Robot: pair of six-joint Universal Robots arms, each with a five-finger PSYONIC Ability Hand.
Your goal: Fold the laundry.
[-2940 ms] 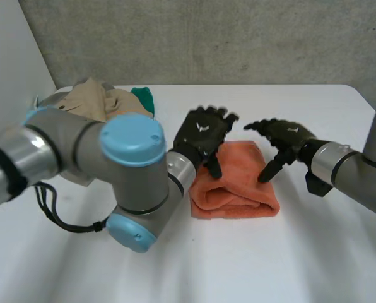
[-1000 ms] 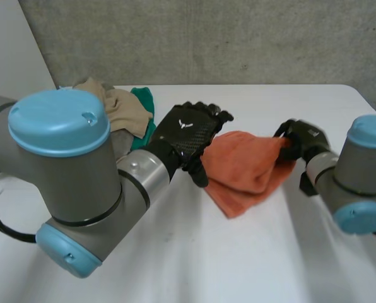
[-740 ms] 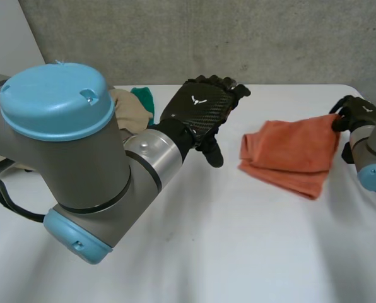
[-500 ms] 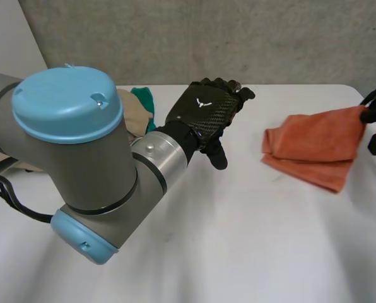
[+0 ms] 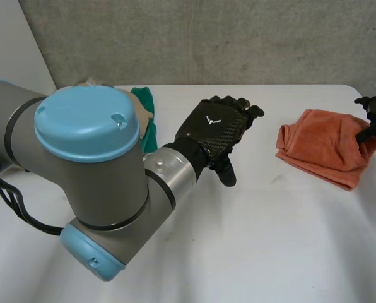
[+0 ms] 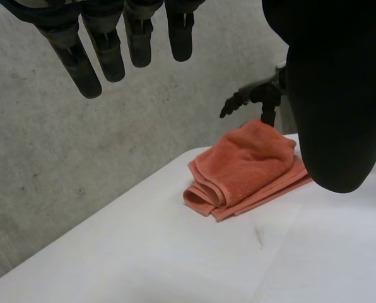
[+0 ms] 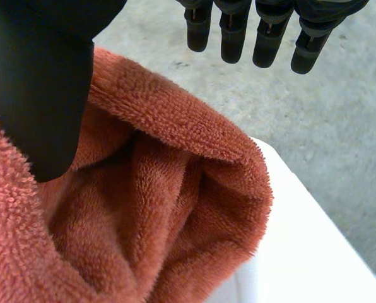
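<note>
A folded orange towel lies on the right side of the white table. My right hand is open at the towel's right edge, fingers straight. In the right wrist view the towel bunches under the palm, and the thumb stands apart from the fingers with no cloth pinched between them. My left hand hovers open over the middle of the table, well left of the towel. Beyond its straight fingers, the left wrist view shows the towel with the right hand behind it.
A green cloth and a beige cloth lie at the back left, mostly behind my left arm. A grey wall stands beyond the table's far edge. The table's right edge runs close to the towel.
The right hand carried the towel from the table's middle to its right side, staying open. The left hand drifted slightly right, staying open.
</note>
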